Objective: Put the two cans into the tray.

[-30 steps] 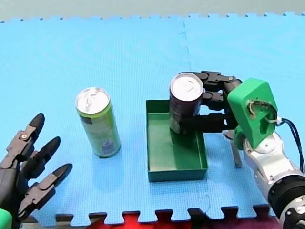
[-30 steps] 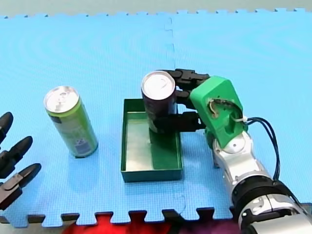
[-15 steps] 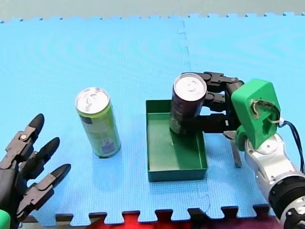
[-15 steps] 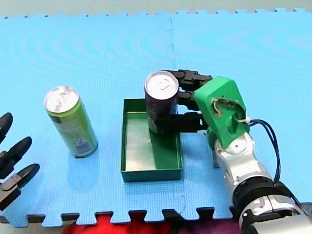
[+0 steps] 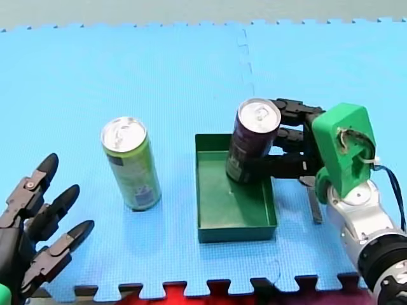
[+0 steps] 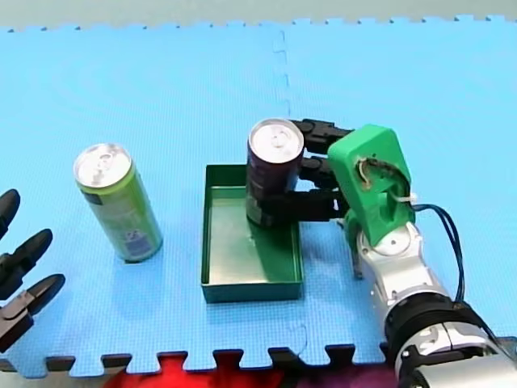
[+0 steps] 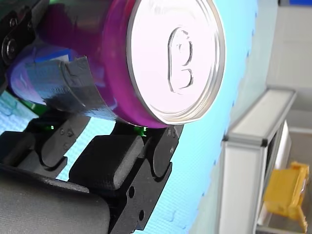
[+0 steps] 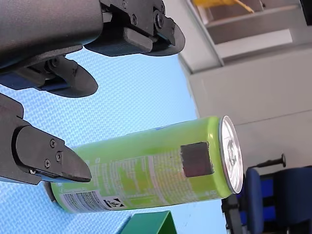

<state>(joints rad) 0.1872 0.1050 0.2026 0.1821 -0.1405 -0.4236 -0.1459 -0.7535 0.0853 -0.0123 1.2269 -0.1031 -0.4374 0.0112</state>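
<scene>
Bare mat btwn left hand [image 5: 37, 227] & green can [image 5: 131, 165]. Tray [image 5: 234, 211] near half free; far-right corner taken: purple can [image 5: 250, 141] in right hand [image 5: 304, 147].

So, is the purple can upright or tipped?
Tipped: the purple can, gripped by the right hand, leans its top toward that hand, base over the tray.

Setting, as I view it remotely: an indoor lab or office room. I see a worktop [image 5: 127, 70] surfaced in interlocking blue foam, a blue office chair [image 8: 257, 195] near a grey wall [image 8: 253, 97], and pale shelving [image 7: 251, 146].
</scene>
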